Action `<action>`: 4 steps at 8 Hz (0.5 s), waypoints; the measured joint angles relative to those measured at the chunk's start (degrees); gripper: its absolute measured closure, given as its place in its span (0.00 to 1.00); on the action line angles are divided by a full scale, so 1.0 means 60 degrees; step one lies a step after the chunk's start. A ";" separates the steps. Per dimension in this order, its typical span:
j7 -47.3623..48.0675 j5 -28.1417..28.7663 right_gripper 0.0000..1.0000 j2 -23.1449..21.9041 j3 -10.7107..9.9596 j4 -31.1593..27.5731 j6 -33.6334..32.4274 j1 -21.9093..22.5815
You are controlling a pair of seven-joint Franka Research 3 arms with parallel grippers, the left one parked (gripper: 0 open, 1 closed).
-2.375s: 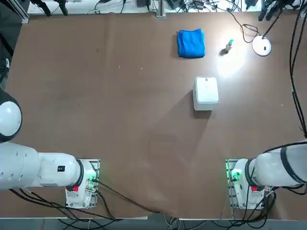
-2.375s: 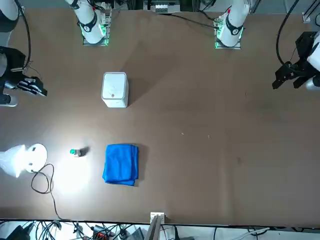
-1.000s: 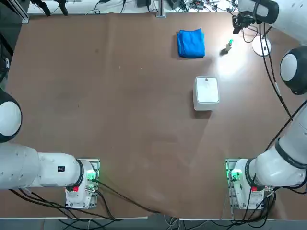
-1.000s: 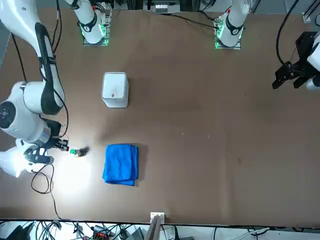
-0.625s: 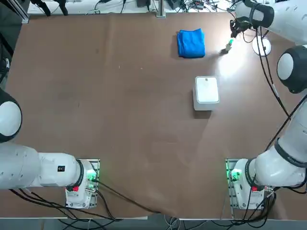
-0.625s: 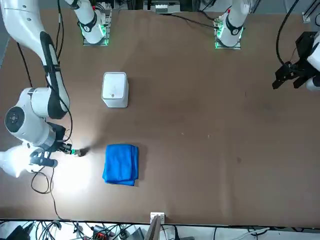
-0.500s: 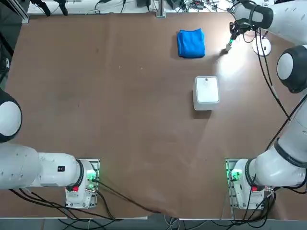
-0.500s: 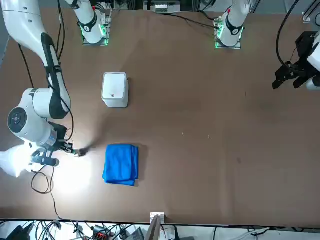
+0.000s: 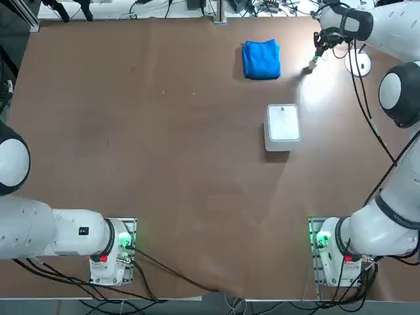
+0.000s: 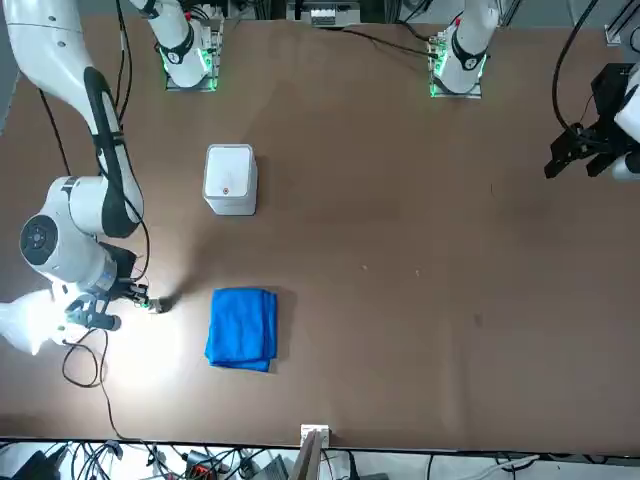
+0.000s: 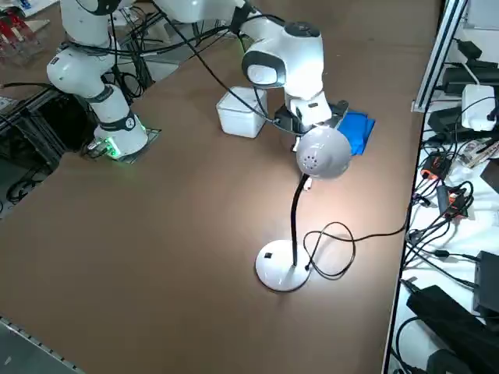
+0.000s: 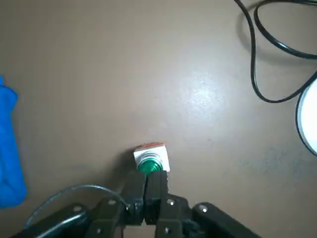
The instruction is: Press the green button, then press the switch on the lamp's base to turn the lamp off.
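We keep the right gripper [image 12: 145, 191] poised just above the green button [image 12: 149, 164], jaws pressed together into one blunt tip for pushing (lamp [image 11: 315, 153] lit); button sits at the counter's [image 9: 164, 164] one o'clock.

The right arm's pincer [image 10: 143, 298] hovers at the green button [image 10: 150, 304], near the blue cloth [image 10: 241, 328].

In the right side view the lamp head [image 11: 323, 153] hides the green button and most of the right gripper. In the wrist view the lamp's base [image 12: 308, 119] is cut by the edge, so its switch is unseen, and whether the gripper [image 12: 145, 187] touches the green button [image 12: 150, 164] cannot be told.
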 joint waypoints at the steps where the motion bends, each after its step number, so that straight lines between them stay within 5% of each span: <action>1: 0.0006 0.0000 0.99 -0.0002 0.0002 0.0000 0.0120 0.0003; 4: 0.0041 0.0005 0.99 -0.0002 0.0016 0.0000 0.0229 0.0015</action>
